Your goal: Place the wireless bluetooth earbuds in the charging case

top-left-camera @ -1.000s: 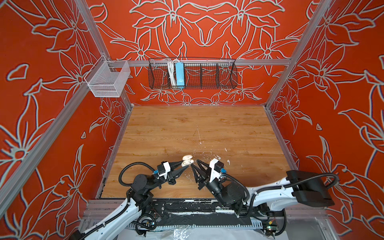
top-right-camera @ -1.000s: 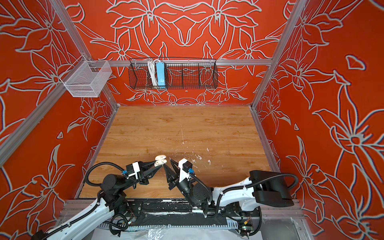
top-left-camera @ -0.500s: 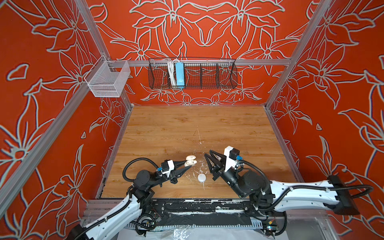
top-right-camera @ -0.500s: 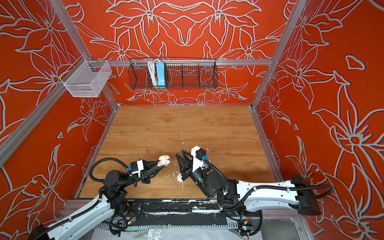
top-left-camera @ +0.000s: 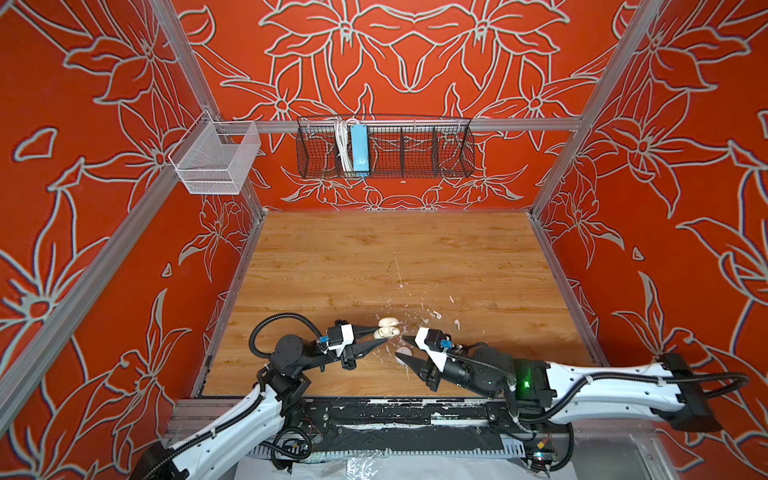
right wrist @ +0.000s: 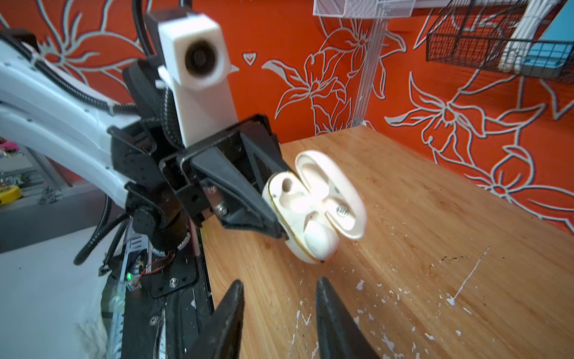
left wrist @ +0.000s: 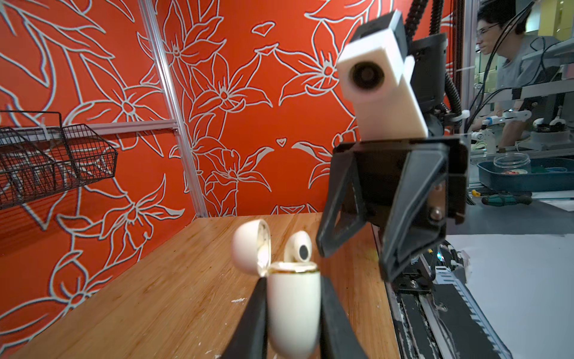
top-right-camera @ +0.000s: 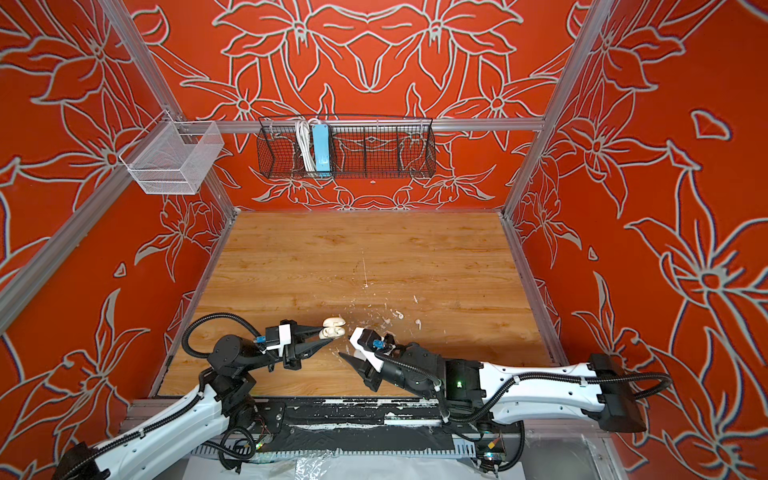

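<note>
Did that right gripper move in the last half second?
Yes: in a top view the right gripper has drawn back from the long white scratch toward the table's front edge.

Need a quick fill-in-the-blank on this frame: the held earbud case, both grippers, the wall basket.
1. The left gripper clamps the glossy cream clamshell case, whose hinged lid stands ___.
2. Of its two sockets, ___ holds a white earbud.
3. The right gripper, jaws apart, holds ___.
4. The black wire basket on the back wall holds a ___ power strip.

Missing words: open; one; nothing; blue.
</note>
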